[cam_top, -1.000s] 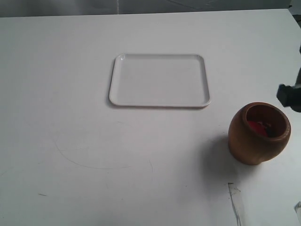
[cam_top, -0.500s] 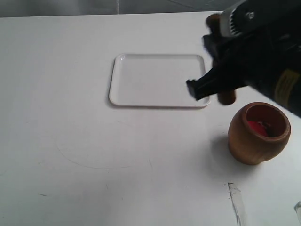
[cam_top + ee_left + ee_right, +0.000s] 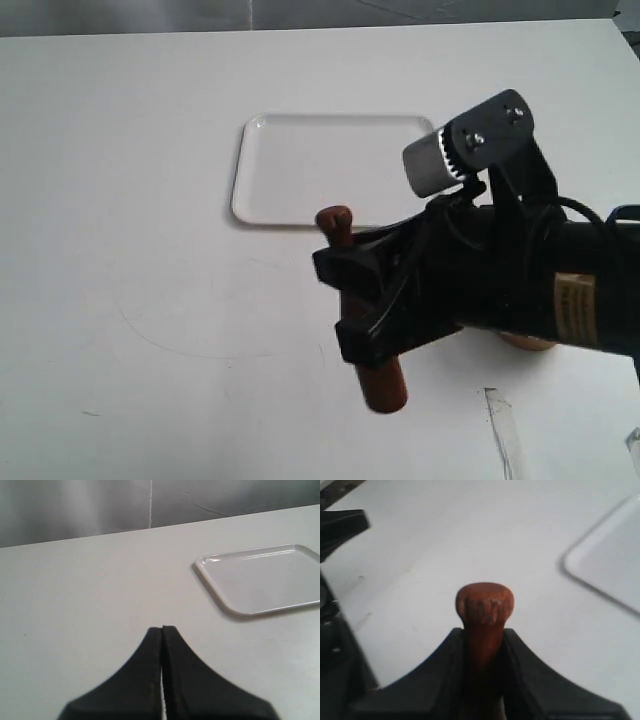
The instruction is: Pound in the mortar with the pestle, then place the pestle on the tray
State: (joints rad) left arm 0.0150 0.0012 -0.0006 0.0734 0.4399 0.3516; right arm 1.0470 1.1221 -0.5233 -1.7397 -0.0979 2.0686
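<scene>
My right gripper [image 3: 347, 300] reaches across the middle of the table, shut on the reddish-brown pestle [image 3: 380, 380]. The pestle hangs above the table in front of the white tray [image 3: 300, 165], small knob toward the tray, thick end toward the front edge. In the right wrist view the knob of the pestle [image 3: 484, 602] sticks out past the right gripper [image 3: 484, 634], with the tray [image 3: 615, 565] off to one side. Only a sliver of the wooden mortar [image 3: 527, 343] shows under the arm; its inside is hidden. The left gripper [image 3: 162, 629] is shut and holds nothing, and the tray [image 3: 265, 577] lies beyond it.
The right arm's black body [image 3: 520, 280] covers the right half of the table. A strip of clear tape [image 3: 500, 425] lies near the front right edge. Bare white tabletop [image 3: 130, 250] stretches left of the tray.
The right arm has swung down and left from the back right, carrying the pestle to the front of the tray. It now covers the mortar, which stood in plain view before.
</scene>
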